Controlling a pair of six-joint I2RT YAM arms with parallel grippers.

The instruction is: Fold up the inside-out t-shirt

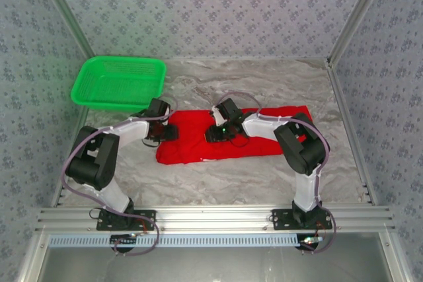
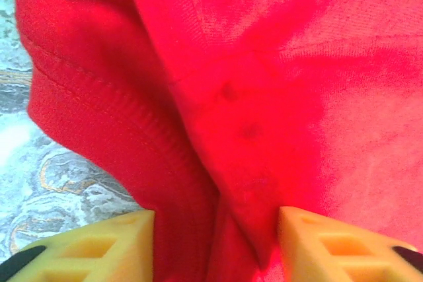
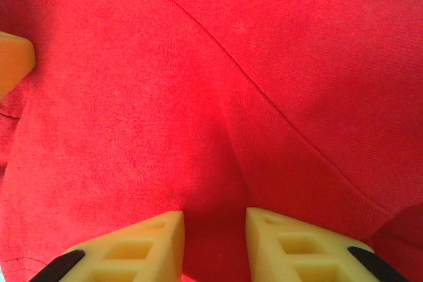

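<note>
The inside-out t-shirt (image 1: 198, 148) lies as a long bright red strip across the middle of the marbled table, plain red side up. My left gripper (image 1: 169, 131) is down on its left end. In the left wrist view its yellow fingers (image 2: 119, 246) stand apart with a raised fold of the t-shirt (image 2: 264, 64) between them, the gripper (image 2: 215, 246) open. My right gripper (image 1: 218, 134) presses on the strip near its centre. In the right wrist view that gripper (image 3: 215, 246) is closed narrowly on a pinch of the red cloth (image 3: 198, 84).
A green plastic basket (image 1: 119, 82) stands at the back left, close behind my left arm. Bare marbled table (image 1: 264, 183) lies in front of the shirt. Patterned walls close in the sides and back. A yellow fingertip (image 3: 13, 61) shows at the right wrist view's left edge.
</note>
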